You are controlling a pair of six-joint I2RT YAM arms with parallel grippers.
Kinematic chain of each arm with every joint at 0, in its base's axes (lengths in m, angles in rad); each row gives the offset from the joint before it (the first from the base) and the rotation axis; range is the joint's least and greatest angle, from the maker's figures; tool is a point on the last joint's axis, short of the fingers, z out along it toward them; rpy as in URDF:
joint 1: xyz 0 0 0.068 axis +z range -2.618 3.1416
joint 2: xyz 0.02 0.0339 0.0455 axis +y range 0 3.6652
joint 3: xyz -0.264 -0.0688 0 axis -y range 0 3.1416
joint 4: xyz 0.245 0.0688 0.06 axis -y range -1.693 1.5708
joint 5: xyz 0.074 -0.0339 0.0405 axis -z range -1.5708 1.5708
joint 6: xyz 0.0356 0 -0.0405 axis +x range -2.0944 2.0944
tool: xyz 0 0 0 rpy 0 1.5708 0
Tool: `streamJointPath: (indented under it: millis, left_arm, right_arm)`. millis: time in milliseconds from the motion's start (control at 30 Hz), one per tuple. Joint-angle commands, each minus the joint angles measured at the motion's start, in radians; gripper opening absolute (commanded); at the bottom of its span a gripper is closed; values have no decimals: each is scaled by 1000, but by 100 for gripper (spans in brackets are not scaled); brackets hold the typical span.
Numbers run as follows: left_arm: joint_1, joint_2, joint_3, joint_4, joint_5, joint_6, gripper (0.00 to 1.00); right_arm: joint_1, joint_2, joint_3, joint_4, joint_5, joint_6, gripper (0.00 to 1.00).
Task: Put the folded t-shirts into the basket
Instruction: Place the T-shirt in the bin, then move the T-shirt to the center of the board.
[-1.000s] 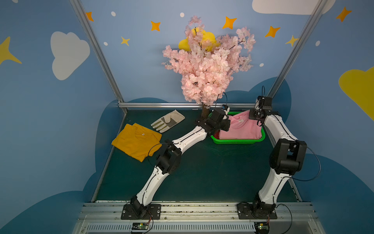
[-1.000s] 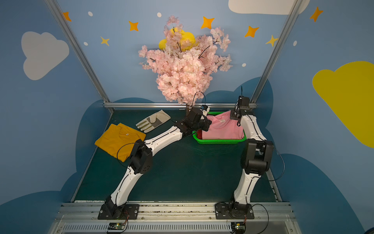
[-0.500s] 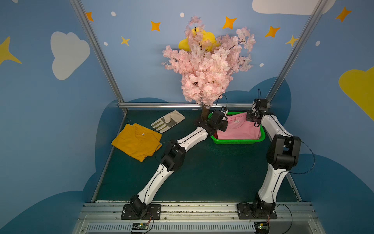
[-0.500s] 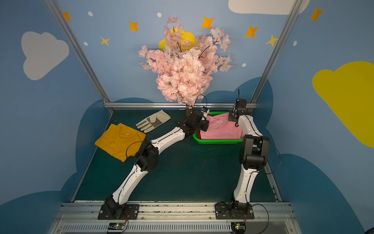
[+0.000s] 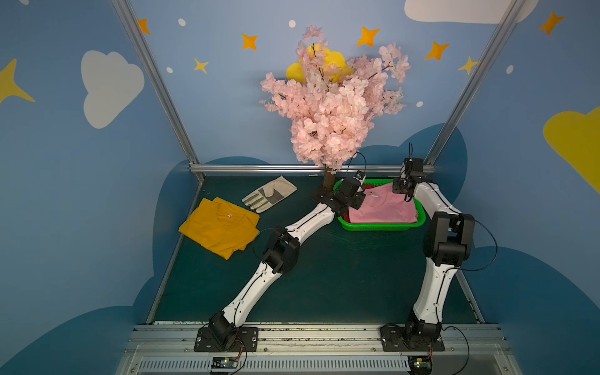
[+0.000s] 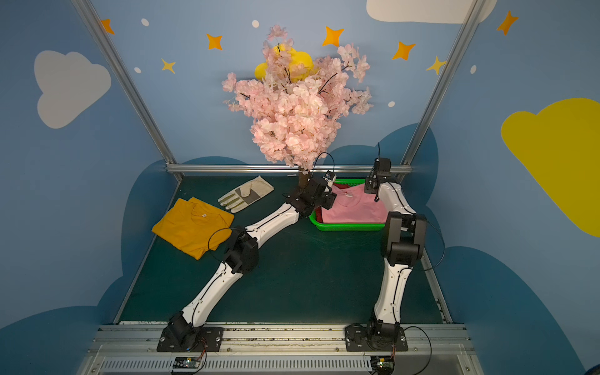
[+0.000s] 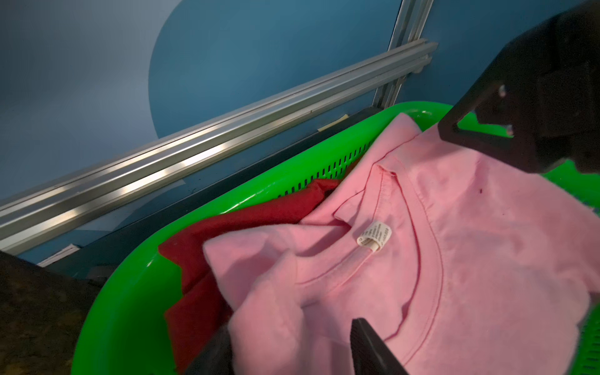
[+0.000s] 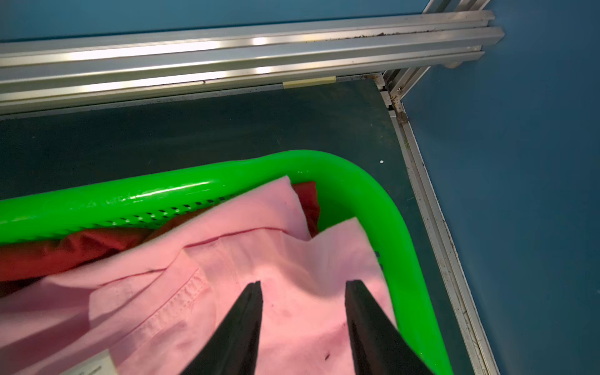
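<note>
The left end effector (image 7: 292, 344) and right end effector (image 8: 303, 285) have both opened since a second ago, and the light pink folded cloth t-shirt (image 5: 383, 207) has settled into the bright green perforated plastic basket (image 5: 380, 226).
The pink shirt lies neck label up on a dark red cloth t-shirt (image 7: 246, 217), with one corner against the basket's far wall. Both end effectors are released: a loose pink fold sits between the left jaws, and the right jaws hang just over the shirt. The basket sits at the rear right of the dark green tabletop (image 5: 341, 276). Well apart to the left lie a mustard yellow folded t-shirt (image 5: 220, 227) and a beige-and-grey work glove (image 5: 269, 194).
</note>
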Motion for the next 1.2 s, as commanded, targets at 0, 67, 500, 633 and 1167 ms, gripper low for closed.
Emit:
streamJointPath:
  millis: [0, 67, 500, 633, 1167]
  left_arm:
    - [2, -52, -31, -41, -68, 31, 65]
    - [0, -91, -76, -41, -110, 46, 70]
    - [-32, -361, -425, -12, -185, 92, 92]
    - [-33, -515, -634, 12, -121, 37, 93]
    - [361, -1286, -1672, 85, 95, -186, 92]
  right_arm:
    - [13, -20, 38, -20, 55, 4, 50]
    - [19, -47, 37, -38, 58, 4, 51]
    - [49, -329, -153, -119, -81, 91, 53]
    - [58, -430, -273, -94, -149, 170, 53]
    - [427, -822, -752, 79, -218, 394, 77]
